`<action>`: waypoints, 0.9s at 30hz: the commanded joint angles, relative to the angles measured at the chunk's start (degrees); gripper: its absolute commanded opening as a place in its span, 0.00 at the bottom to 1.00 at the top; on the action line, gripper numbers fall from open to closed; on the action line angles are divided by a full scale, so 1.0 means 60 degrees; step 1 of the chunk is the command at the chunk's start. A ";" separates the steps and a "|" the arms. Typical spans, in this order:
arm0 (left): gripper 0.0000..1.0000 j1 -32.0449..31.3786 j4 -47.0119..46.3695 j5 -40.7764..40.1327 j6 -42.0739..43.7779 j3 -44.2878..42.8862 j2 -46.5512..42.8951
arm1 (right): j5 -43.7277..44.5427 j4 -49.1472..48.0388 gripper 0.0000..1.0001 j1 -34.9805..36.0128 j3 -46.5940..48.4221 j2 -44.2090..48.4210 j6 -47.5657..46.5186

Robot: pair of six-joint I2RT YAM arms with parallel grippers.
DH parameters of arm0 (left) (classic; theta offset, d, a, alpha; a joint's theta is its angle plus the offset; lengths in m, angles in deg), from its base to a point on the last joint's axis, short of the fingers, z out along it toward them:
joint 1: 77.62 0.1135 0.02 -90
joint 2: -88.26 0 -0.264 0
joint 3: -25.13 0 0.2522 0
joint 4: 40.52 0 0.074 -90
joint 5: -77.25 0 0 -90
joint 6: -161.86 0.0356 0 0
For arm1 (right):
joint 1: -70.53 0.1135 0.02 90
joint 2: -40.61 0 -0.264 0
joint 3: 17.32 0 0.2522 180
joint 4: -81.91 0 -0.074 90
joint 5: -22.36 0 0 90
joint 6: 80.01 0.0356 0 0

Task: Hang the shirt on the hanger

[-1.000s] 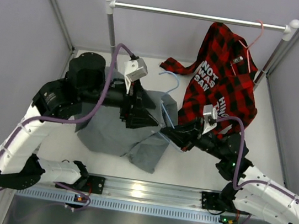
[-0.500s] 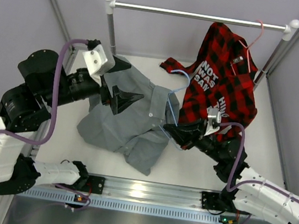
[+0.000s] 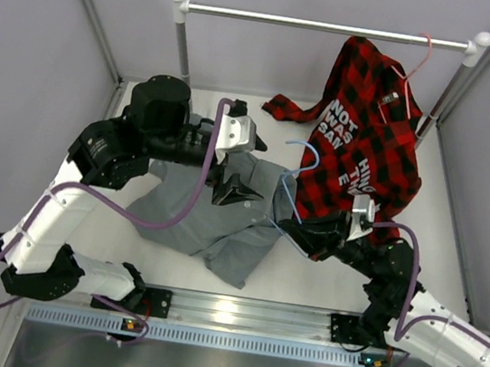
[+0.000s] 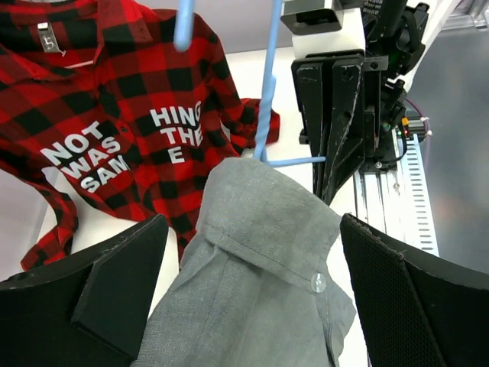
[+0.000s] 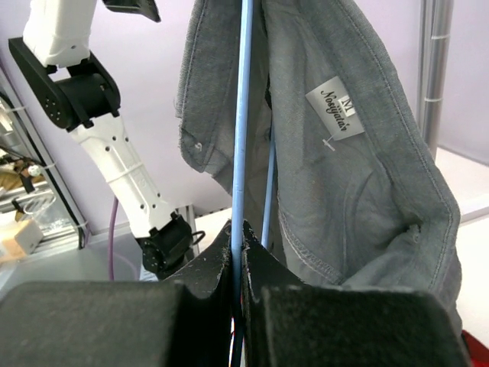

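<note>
Left claw returned over shirt while right claw pinches hanger.

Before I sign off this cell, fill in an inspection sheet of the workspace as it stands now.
Surface: white table, below the hanging clothes.
Job's things: grey shirt held up above the table, hanging from the light-blue hanger; not fully on.
Clutter: plaid shirt on a pink hanger.
Grippers: left gripper open over the shirt; right gripper shut on the hanger wire.
Cables: purple cable looping along each arm; no snag seen.
Surroundings: plain walls; metal rail at the back.
</note>
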 commanded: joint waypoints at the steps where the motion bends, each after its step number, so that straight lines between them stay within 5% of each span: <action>1: 0.98 0.0078 -0.0050 0.0375 0.0242 -0.0157 -0.0277 | -0.0117 0.0345 0.00 0.0132 0.0204 0.0513 -0.0613; 7: 0.90 0.0078 -0.0035 0.1089 0.0183 0.0165 -0.0102 | -0.0586 0.0684 0.00 0.0132 0.0029 0.0894 -0.0760; 11: 0.66 0.0078 0.0155 0.1427 0.0227 0.0239 0.0103 | -0.0776 0.0977 0.00 0.0132 0.0189 0.1055 -0.0877; 27: 0.47 0.0063 0.0287 0.2702 0.1765 0.1660 -0.0175 | -0.0850 0.2837 0.00 0.0147 0.1025 0.1597 -0.1448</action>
